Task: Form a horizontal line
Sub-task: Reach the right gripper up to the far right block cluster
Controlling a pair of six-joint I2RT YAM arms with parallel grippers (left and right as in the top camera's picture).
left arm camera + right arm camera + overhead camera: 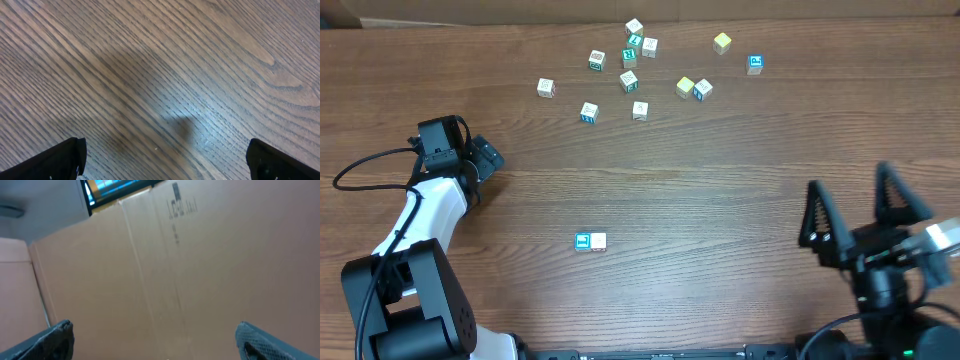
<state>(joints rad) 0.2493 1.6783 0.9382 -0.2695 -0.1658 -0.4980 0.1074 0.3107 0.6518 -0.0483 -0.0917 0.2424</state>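
Observation:
The horizontal line (590, 241) shows in the overhead view as a short row of two touching cubes, a blue-faced cube (582, 241) on the left and a whitish cube (599, 241) on the right, at the table's front middle. My left gripper (485, 158) is open over bare wood at the far left, well away from the row. In the left wrist view its fingers (55, 162) stand wide apart with only wood between them. At the right front my right gripper (855, 205) is open and empty, its fingertips pointing to the far side.
Several loose letter cubes (630, 60) lie scattered at the back of the table, among them a yellow cube (722, 42) and a blue-faced cube (755, 64). The right wrist view faces a cardboard box (200, 270). A black cable (370, 165) loops by the left arm.

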